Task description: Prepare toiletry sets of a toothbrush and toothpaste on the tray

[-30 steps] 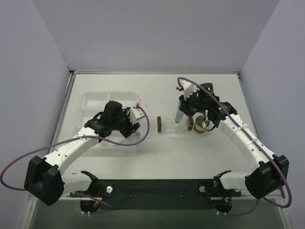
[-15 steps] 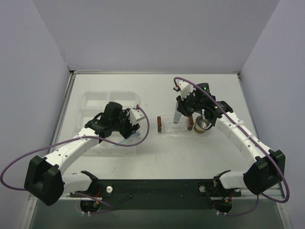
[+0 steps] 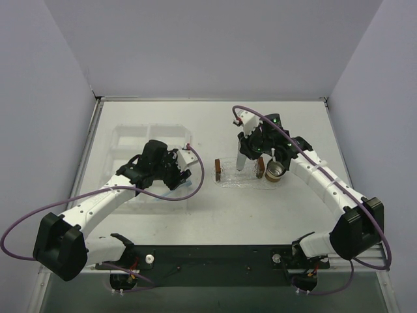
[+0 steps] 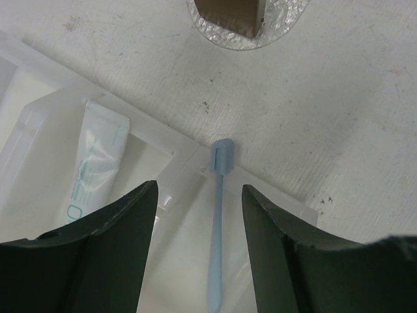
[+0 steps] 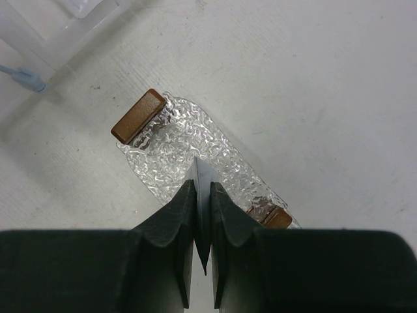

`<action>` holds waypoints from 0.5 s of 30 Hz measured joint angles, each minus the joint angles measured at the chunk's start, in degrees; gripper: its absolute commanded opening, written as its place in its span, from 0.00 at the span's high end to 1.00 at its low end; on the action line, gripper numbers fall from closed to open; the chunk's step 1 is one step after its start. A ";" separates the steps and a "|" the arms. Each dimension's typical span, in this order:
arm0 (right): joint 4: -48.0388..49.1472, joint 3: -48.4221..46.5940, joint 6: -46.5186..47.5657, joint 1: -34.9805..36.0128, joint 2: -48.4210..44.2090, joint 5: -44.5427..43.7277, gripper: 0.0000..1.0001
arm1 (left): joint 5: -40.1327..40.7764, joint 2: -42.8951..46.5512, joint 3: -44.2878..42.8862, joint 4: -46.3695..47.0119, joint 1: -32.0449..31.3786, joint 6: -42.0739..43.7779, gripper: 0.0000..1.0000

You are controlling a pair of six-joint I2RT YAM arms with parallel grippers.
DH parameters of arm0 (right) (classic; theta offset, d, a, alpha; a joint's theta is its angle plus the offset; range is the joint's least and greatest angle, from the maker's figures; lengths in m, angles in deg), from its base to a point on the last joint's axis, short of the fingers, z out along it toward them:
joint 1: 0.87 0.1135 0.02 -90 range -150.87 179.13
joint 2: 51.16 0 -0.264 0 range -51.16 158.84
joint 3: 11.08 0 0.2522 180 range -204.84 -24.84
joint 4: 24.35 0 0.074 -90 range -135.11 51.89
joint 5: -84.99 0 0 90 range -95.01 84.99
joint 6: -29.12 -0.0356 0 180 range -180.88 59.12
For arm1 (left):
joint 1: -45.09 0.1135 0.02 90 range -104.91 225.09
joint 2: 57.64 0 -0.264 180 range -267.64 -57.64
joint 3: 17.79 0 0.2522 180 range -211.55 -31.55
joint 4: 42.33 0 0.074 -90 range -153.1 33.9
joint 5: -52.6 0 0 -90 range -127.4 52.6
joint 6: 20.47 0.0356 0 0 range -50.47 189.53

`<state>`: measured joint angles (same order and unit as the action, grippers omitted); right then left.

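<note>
My right gripper (image 3: 246,151) is shut on a pale grey-white toothpaste tube (image 3: 241,163) and holds it upright over the clear bumpy tray (image 3: 234,181). In the right wrist view the jaws (image 5: 202,186) pinch the tube's flat end (image 5: 202,171) above the tray (image 5: 176,143). My left gripper (image 3: 181,177) is open over the compartment box. In the left wrist view its fingers (image 4: 199,189) straddle the light-blue toothbrush (image 4: 218,215), which lies in the box with its head on the rim. A second toothpaste tube (image 4: 91,173) lies in the neighbouring compartment.
The clear compartment box (image 3: 140,140) stands at the left. The tray has a brown block at each end (image 3: 217,169) (image 3: 260,171). A small metal cup (image 3: 276,172) stands just right of the tray, under the right arm.
My right gripper has shifted a little left and away from the cup with the tube, staying over the tray. The left gripper has barely moved.
</note>
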<state>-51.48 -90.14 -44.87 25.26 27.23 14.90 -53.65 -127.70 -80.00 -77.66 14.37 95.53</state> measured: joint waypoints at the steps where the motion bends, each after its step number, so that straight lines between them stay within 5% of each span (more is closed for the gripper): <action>1: 0.11 0.00 0.02 0.11 0.31 -0.11 1.00 | 0.00 0.00 0.11 0.07 0.00 0.00 0.36; 15: 1.77 0.13 0.15 1.09 3.89 -1.77 1.00 | 0.00 0.02 1.40 0.37 0.02 0.02 0.36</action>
<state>-49.71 -90.01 -44.72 26.35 31.12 13.13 -53.65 -127.68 -78.60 -77.29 14.39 95.56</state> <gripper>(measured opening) 0.075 0.643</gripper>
